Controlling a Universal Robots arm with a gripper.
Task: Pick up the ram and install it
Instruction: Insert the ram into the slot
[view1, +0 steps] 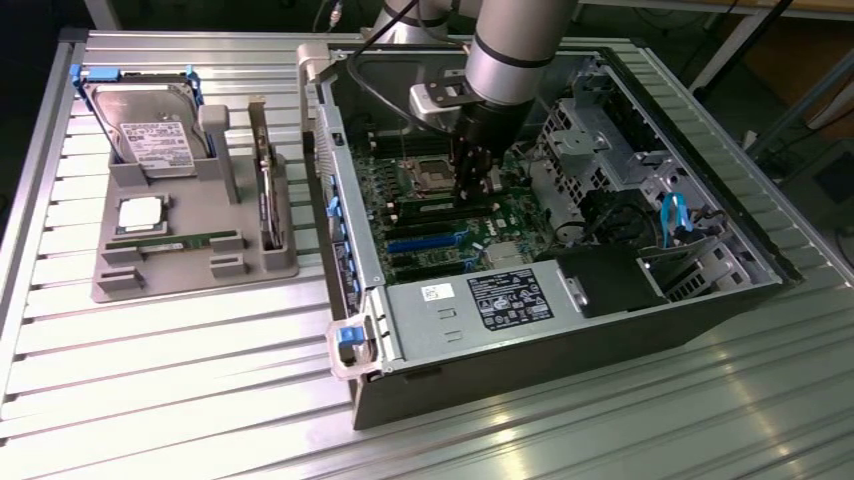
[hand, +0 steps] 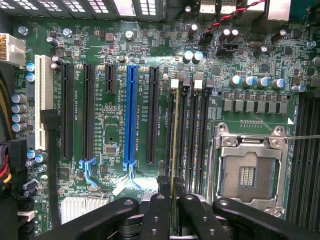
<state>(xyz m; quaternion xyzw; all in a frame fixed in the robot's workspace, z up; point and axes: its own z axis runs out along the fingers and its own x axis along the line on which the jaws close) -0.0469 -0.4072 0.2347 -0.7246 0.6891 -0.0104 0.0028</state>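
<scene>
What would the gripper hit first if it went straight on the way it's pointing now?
Shut on the ram, the gripper points at the motherboard. The ram's leading edge would likely meet the memory slots beside the processor socket first; which slot, and how near, is hard to judge.

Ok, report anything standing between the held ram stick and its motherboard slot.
Nothing visible does. The thin green ram stick, clamped in the black gripper, sits edge-on at the black memory slots.

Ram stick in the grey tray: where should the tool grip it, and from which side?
Probably pinch the ram stick mid-length across its thin top edge, coming straight down from above: it seems to sit on edge in a narrow slot of the grey tray.
</scene>
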